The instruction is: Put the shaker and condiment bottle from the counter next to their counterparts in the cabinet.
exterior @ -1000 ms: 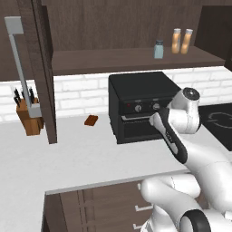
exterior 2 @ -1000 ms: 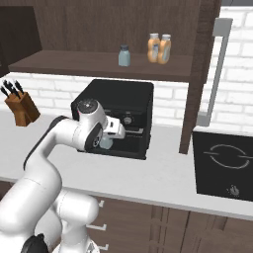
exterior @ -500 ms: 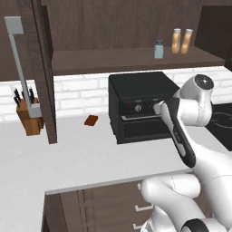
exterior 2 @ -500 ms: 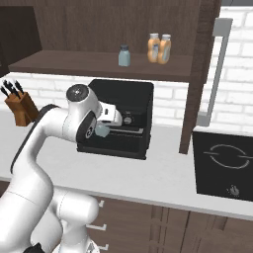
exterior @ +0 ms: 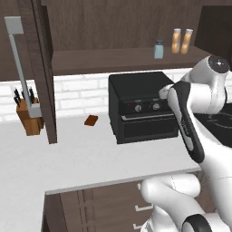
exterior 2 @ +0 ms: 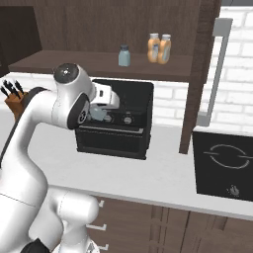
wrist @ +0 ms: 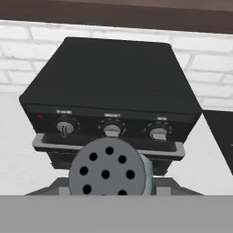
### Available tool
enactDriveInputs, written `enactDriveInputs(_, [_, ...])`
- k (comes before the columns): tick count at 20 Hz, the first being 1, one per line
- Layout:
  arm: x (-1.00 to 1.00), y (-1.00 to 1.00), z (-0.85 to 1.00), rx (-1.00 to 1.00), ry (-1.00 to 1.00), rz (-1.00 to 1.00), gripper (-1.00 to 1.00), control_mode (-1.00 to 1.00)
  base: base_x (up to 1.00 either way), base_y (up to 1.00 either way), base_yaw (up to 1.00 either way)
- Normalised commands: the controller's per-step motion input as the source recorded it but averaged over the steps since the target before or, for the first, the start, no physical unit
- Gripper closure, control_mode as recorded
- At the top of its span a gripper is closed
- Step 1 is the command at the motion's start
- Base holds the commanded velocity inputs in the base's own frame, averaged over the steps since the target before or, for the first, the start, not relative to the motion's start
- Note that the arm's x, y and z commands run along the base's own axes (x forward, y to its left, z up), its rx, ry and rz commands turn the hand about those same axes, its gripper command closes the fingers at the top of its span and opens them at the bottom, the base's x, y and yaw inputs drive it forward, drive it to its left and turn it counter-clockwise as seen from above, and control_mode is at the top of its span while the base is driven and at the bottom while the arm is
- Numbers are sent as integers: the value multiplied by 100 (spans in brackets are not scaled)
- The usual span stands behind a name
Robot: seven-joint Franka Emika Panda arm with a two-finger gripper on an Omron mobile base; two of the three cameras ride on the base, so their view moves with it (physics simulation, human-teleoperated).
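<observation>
The tool holds the shaker, its holed cap facing the hand camera at 6 o'clock, oven beyond. Over the last second the arm has lifted it higher. Its twin and both bottles stand on the cabinet shelf at 12 o'clock, so this looks like the last carry.

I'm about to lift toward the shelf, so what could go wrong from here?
1. The tool holds the shaker low in front of the oven. A straight rise could clip the shelf edge above.
2. The other shaker and two bottles stand close together, so a placement beside them might knock one over.
3. The grip is hard to judge from here, and the shaker may slip.
</observation>
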Motion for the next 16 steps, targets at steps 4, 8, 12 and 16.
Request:
enactDriveInputs(4, [-5,0,78,0,-1,0,100,-100,0,0,0])
enactDriveInputs(8, [-1,0,76,0,-1,0,100,-100,0,0,0])
enactDriveInputs(12, [0,0,73,0,0,0,100,-100,0,0,0])
enactDriveInputs(16, [0,0,60,0,0,0,100,-100,0,0,0])
